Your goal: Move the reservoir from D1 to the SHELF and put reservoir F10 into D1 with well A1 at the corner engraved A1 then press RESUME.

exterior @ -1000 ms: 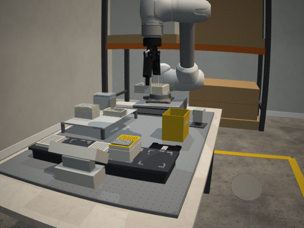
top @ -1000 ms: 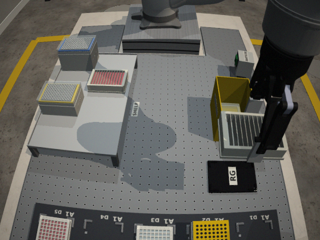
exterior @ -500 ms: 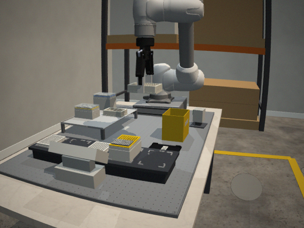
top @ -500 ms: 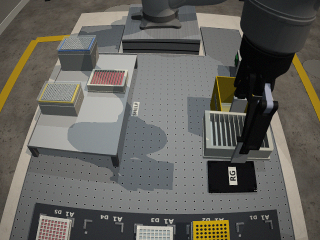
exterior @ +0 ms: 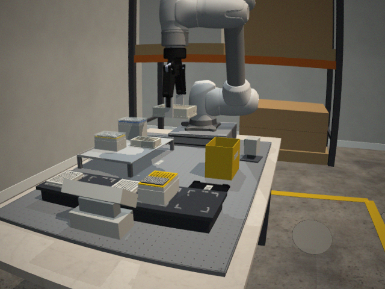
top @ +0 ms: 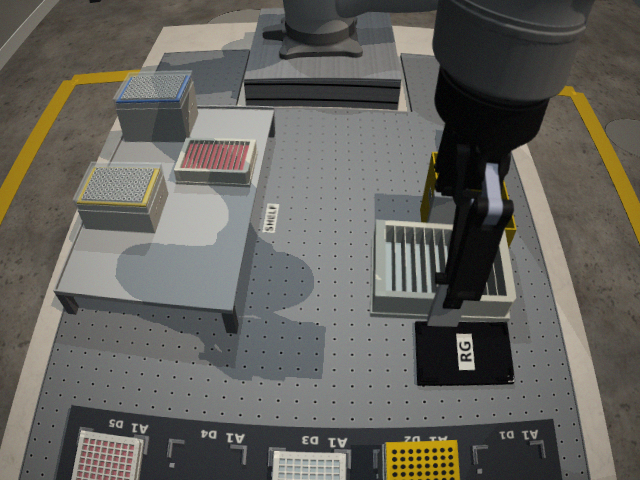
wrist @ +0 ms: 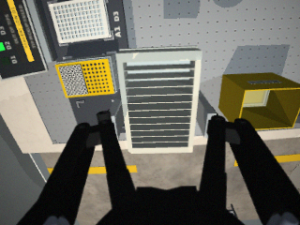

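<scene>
My gripper [top: 448,305] is shut on a pale 12-trough reservoir with grey troughs [top: 442,271], gripped across its width. It hangs level, high above the table, as the exterior view shows [exterior: 175,110]. In the wrist view the reservoir [wrist: 159,100] lies between my fingers. A second reservoir with red liquid [top: 216,161] stands flat on the SHELF [top: 170,242]. The D1 brackets [top: 509,449] are empty.
A yellow bin [exterior: 222,158] stands right of the held reservoir. The black RG nest [top: 464,352] lies below it. Two covered tip racks [top: 152,105] [top: 121,196] stand on the shelf. The yellow tip rack [top: 422,459] and plates [top: 309,465] [top: 107,457] fill D2, D3 and D5.
</scene>
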`<state>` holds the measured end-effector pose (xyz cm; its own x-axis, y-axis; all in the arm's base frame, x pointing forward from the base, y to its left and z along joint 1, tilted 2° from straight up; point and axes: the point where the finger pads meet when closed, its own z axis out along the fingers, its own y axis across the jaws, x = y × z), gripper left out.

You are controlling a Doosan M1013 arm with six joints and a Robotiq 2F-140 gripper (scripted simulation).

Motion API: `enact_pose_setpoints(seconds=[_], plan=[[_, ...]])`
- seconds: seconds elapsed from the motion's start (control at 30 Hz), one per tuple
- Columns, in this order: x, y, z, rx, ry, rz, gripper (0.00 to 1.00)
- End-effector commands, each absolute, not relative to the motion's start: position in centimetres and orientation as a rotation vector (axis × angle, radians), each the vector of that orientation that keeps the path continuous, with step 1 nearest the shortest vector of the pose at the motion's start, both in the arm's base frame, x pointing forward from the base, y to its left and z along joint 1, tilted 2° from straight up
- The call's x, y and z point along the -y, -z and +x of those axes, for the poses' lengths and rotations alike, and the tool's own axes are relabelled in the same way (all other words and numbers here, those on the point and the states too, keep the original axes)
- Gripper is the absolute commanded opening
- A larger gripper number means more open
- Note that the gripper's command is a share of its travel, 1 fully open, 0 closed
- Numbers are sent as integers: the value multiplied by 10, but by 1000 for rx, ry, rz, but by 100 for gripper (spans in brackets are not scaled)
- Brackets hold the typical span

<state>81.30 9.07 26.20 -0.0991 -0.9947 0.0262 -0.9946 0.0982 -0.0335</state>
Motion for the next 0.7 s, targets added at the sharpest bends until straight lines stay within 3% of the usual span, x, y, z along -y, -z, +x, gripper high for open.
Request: enact_pose_setpoints(seconds=[0.0,0.67], plan=[[-84,-262,813,-2326,67,-2106,0],[-42,-264,810,-2326,67,-2106,0]])
